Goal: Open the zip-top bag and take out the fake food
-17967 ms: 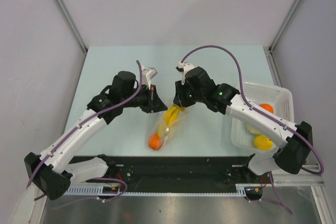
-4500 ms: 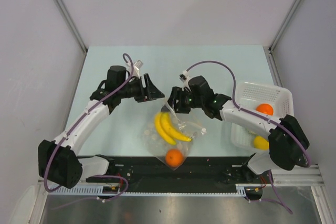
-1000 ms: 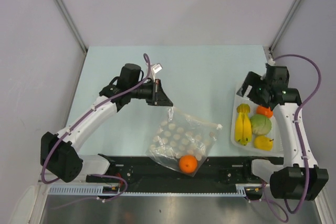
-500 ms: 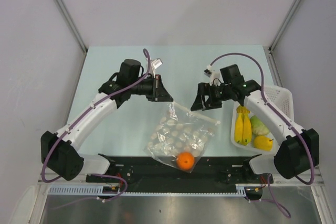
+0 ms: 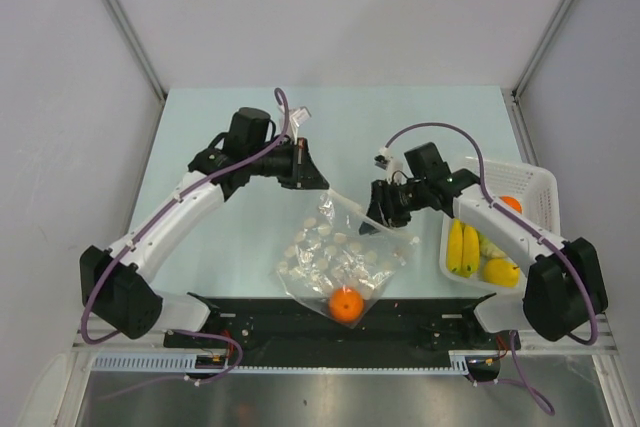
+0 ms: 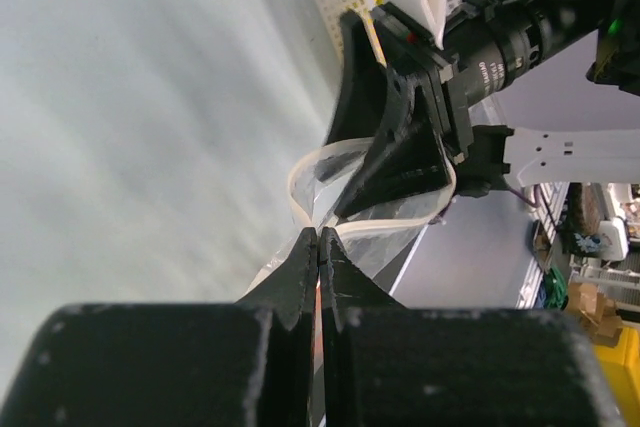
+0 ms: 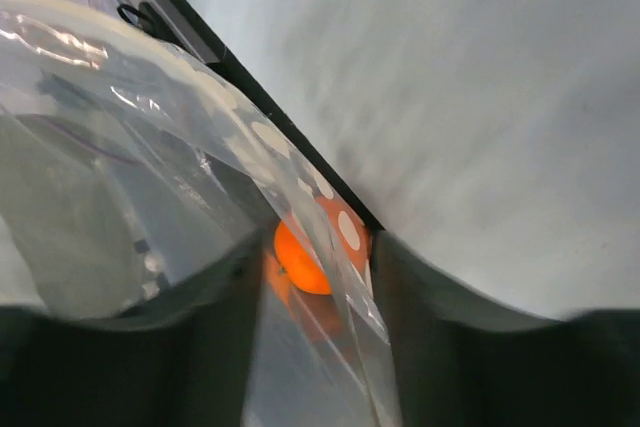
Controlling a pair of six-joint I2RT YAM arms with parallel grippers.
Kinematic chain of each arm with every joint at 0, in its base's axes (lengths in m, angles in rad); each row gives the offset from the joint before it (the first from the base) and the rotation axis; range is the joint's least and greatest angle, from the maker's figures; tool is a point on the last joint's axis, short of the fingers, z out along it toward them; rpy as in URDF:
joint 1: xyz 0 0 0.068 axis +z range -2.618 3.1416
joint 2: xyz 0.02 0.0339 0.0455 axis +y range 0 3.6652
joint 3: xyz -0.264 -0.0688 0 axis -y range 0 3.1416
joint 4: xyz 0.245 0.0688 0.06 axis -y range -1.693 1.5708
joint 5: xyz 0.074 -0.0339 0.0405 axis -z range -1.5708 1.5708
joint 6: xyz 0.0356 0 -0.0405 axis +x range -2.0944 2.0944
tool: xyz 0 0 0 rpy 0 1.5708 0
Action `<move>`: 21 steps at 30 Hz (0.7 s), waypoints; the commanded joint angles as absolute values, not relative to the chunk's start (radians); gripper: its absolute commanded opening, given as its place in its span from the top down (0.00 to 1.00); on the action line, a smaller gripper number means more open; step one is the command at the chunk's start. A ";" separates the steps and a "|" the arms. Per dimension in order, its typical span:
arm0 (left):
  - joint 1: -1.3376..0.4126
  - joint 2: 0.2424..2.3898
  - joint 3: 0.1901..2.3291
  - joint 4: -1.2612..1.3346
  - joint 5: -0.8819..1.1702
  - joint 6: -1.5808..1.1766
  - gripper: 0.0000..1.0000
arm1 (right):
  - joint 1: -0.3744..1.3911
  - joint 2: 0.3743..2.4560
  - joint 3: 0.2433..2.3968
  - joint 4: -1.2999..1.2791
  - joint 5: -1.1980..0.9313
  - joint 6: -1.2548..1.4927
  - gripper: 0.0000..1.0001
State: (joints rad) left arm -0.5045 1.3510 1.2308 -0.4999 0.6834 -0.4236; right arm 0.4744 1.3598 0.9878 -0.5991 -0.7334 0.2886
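My L pincer (image 5: 318, 187) is clamped tight on the top corner of the bag (image 5: 345, 257). My R pincer (image 5: 372, 219) is half-wide and straddles the bag's rim, w/ film between its fingers. An orange (image 5: 346, 304) sits in the bag's low corner, at the desk (image 5: 400, 127) front. Bananas (image 5: 460, 247) lie in the basket (image 5: 530, 182).

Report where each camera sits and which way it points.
Top: above and behind the arms, looking down on the table and basket; both arms show, left claw and right claw at the bag.
Left wrist: looks along the left claw, shut on the bag's edge, toward the right claw.
Right wrist: looks past its own spread fingers, through the bag, at the orange.
Shared: top and right wrist both show the orange inside the bag.
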 commanded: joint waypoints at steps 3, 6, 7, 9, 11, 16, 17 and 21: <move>-0.505 1.348 1.321 -0.598 0.548 -0.383 0.83 | 0.488 1.250 0.953 -0.514 -0.687 0.377 0.81; -0.506 1.293 1.328 -0.635 0.471 -0.385 0.47 | 0.506 1.217 0.956 -0.486 -0.637 0.462 0.93; -0.505 1.281 1.333 -0.652 0.425 -0.387 0.13 | 0.515 1.197 0.960 -0.479 -0.624 0.510 0.95; -0.517 1.264 1.351 -0.718 0.391 -0.394 0.01 | 0.548 1.180 0.963 -0.446 -0.595 0.554 1.00; -0.535 1.243 1.338 -0.723 0.371 -0.443 0.01 | 0.574 1.163 0.977 -0.430 -0.548 0.607 1.00; -0.581 1.209 1.356 -0.724 0.339 -0.567 0.03 | 0.661 1.158 1.003 -0.385 -0.431 0.673 1.00; -0.587 1.210 1.361 -0.727 0.316 -0.589 0.02 | 0.673 1.158 1.008 -0.377 -0.402 0.684 1.00; -0.607 1.230 1.348 -0.726 0.322 -0.669 0.11 | 0.715 1.155 1.011 -0.367 -0.341 0.710 1.00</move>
State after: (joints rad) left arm -0.5877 1.2293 1.3228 -0.7193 0.3553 -0.5552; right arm 0.6849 1.1740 0.9634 -0.4286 -0.4488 0.6498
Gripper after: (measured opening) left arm 0.951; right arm 0.009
